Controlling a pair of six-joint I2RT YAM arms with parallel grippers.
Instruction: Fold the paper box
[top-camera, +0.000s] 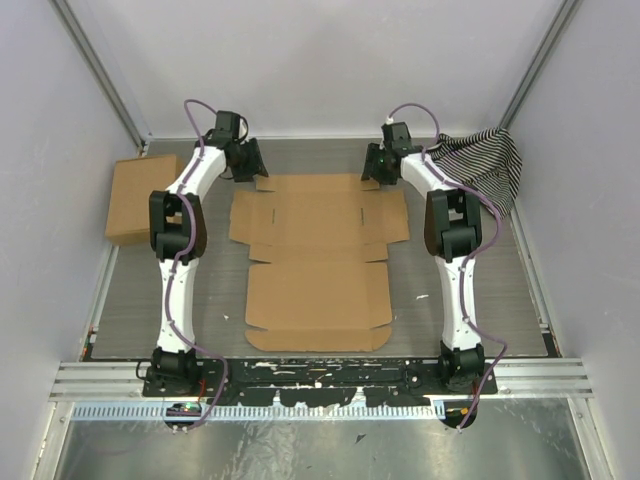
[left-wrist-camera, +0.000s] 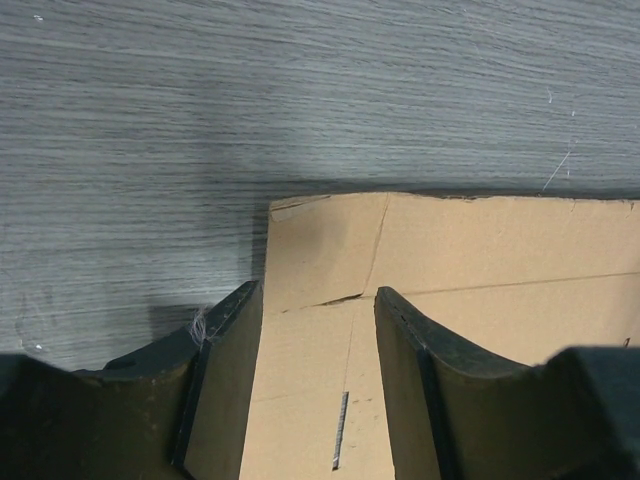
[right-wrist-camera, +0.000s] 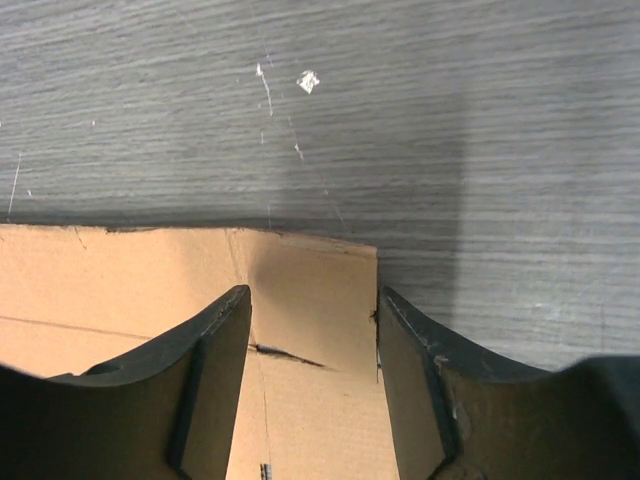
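Left tool and right tool reach far forward, angled down, fingers apart.

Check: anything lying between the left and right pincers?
Only the paper box: its flat far edge spans from left pincer to right pincer, seen in the top view.

One flat paper box, one cardboard slab, one striped cloth, and two arms: left arm, right arm.

No legible txt, labels, brands, nos. or signs in any view. Flat brown cardboard die-cut paper box is plain; brown cardboard slab box, left of it, likewise plain.
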